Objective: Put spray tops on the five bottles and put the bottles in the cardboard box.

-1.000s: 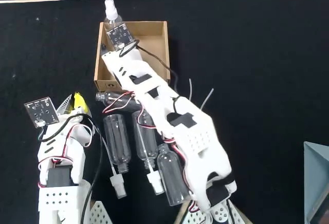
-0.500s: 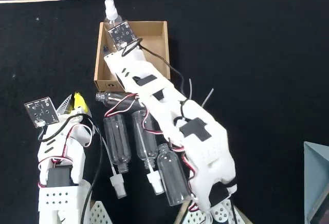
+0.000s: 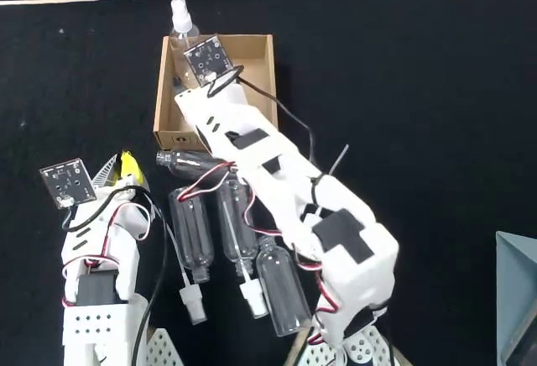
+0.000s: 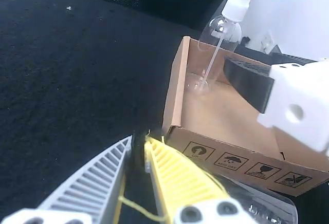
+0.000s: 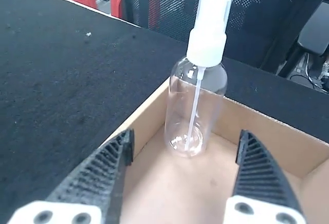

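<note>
Capped bottle (image 5: pixel 195 98) stood upright in box (image 5: pixel 267 126) corner; my right gripper (image 5: pixel 186 141) spread wide, clear of it: placed, I judged; left gripper (image 4: pixel 138 144) closed, empty, waiting outside.

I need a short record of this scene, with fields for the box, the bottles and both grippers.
box: cardboard box, top open
inside box: one capped bottle, upright in a corner
outside box: four uncapped bottles, lying flat
spray tops: two loose by the bottle necks
right gripper: open, facing the capped bottle, apart from it
left gripper: shut, outside the box
</note>
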`<action>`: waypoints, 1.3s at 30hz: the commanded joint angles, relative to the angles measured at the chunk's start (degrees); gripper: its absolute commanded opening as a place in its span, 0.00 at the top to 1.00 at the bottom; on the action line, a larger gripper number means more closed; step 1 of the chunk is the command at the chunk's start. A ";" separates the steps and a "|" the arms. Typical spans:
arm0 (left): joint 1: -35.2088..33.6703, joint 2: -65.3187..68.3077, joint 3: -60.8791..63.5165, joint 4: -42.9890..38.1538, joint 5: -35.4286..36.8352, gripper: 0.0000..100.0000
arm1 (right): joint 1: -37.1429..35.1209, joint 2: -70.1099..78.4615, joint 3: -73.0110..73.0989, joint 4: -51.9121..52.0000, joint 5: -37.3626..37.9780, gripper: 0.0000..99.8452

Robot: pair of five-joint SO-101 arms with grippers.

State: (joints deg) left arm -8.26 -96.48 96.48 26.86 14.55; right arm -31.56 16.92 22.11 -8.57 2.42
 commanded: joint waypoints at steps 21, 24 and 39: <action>-0.66 -0.79 1.36 0.09 -0.53 0.96 | 0.70 -25.54 7.08 20.66 0.53 0.73; -0.66 -0.79 1.36 0.09 -0.53 0.96 | 0.70 -27.38 7.08 24.88 0.62 0.73; -1.36 -0.79 1.36 -0.18 -0.53 0.96 | 0.26 -33.01 6.64 44.22 1.14 0.73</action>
State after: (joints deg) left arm -8.26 -96.48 96.48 26.86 14.55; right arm -31.56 -12.35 29.32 33.71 2.68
